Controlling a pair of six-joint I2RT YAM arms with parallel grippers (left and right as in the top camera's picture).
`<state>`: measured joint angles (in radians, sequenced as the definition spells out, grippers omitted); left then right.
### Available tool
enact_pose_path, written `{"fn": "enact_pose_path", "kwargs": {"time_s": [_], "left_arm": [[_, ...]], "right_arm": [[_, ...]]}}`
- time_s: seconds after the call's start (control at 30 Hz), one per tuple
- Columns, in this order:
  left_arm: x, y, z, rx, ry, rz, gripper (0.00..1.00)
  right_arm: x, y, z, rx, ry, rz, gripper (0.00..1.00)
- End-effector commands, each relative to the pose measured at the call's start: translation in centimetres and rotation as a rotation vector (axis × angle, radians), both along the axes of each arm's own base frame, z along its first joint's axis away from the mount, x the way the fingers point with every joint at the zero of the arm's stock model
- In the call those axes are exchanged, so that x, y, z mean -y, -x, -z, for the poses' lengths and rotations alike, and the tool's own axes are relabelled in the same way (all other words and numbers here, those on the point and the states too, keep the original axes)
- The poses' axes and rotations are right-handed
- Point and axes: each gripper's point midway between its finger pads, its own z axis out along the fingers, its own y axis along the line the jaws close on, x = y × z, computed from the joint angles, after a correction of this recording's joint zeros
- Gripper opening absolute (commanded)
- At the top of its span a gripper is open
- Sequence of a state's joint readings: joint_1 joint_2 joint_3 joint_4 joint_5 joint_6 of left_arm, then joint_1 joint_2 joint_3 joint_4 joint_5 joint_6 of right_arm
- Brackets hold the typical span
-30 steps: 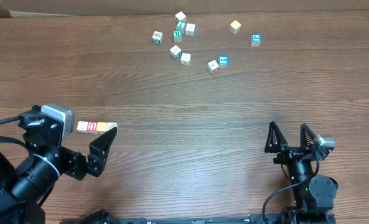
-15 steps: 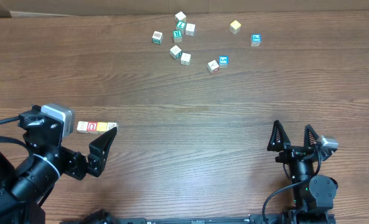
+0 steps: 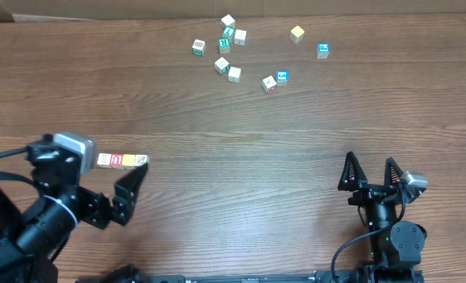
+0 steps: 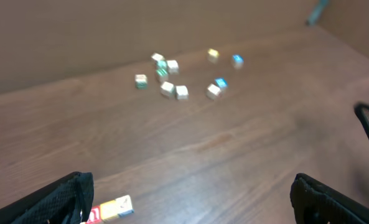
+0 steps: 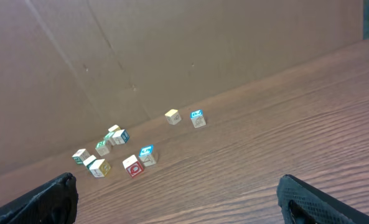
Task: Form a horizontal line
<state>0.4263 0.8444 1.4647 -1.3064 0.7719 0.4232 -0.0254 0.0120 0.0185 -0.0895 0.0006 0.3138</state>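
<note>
The horizontal line (image 3: 122, 160) lies at the left of the table: a cream-white cube (image 3: 104, 159), a red-marked one (image 3: 116, 160), a yellow one (image 3: 129, 160) and a white marked one (image 3: 141, 159), touching side by side. My left gripper (image 3: 107, 182) hangs just in front of it, open and holding nothing. One of its fingers (image 3: 130, 187) shows below the line's right end. In the left wrist view the line's right end (image 4: 117, 206) peeks out beside the left finger (image 4: 63, 200). My right gripper (image 3: 368, 161) stands open and empty at the front right.
Several other letter cubes lie scattered at the back middle of the table (image 3: 233, 55), also seen in the right wrist view (image 5: 134, 165). A brown cardboard wall (image 5: 172, 50) runs along the far edge. Bare wood lies between the arms.
The left arm has drawn slightly back toward the front. The right gripper shifted a little to the right. The cubes have not moved.
</note>
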Motion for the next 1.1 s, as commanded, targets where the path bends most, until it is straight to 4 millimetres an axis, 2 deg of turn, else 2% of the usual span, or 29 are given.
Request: {"fn": "enact_pose_path", "kwargs": {"time_s": [0.0, 0.1, 0.17, 0.37, 0.5, 0.6, 0.73, 0.77, 0.8, 0.87, 1.07], "left_arm": [[1.6, -0.1, 2.1, -0.013, -0.057, 0.098, 0.99], [2.9, -0.7, 3.9, 0.064, -0.078, 0.176, 1.00], [3.6, -0.9, 6.3, 0.125, -0.065, 0.197, 1.00], [3.9, -0.3, 12.4, 0.257, -0.001, 0.146, 1.00], [3.8, -0.6, 14.7, 0.381, -0.041, 0.127, 1.00], [2.4, -1.8, 15.6, 0.410, 0.018, -0.004, 1.00], [-3.3, -3.8, 16.5, 0.364, 0.307, -0.446, 1.00], [-4.8, -4.0, 17.1, 0.356, 0.363, -0.553, 1.00], [-5.5, -4.0, 17.5, 0.358, 0.366, -0.597, 0.99], [-5.8, -4.0, 18.2, 0.379, 0.309, -0.605, 1.00], [-5.2, -4.8, 20.2, 0.430, 0.151, -0.527, 1.00]], "right_arm": [[0.2, 0.0, 0.1, 0.004, 0.009, 0.009, 1.00], [0.2, 0.0, 0.2, 0.004, 0.009, 0.009, 1.00], [0.2, 0.0, 0.1, 0.004, 0.009, 0.009, 1.00], [0.2, 0.0, 0.1, 0.004, 0.009, 0.009, 1.00], [0.2, 0.0, 0.1, 0.004, 0.008, 0.009, 1.00], [0.2, 0.0, 0.1, 0.004, 0.009, 0.009, 1.00], [0.2, 0.0, 0.1, 0.004, 0.009, 0.009, 1.00], [0.2, 0.0, 0.1, 0.004, 0.009, 0.009, 1.00], [0.2, 0.0, 0.1, 0.004, 0.009, 0.009, 1.00], [0.2, 0.0, 0.1, 0.004, 0.009, 0.009, 1.00], [0.2, 0.0, 0.2, 0.004, 0.009, 0.009, 1.00]]}}
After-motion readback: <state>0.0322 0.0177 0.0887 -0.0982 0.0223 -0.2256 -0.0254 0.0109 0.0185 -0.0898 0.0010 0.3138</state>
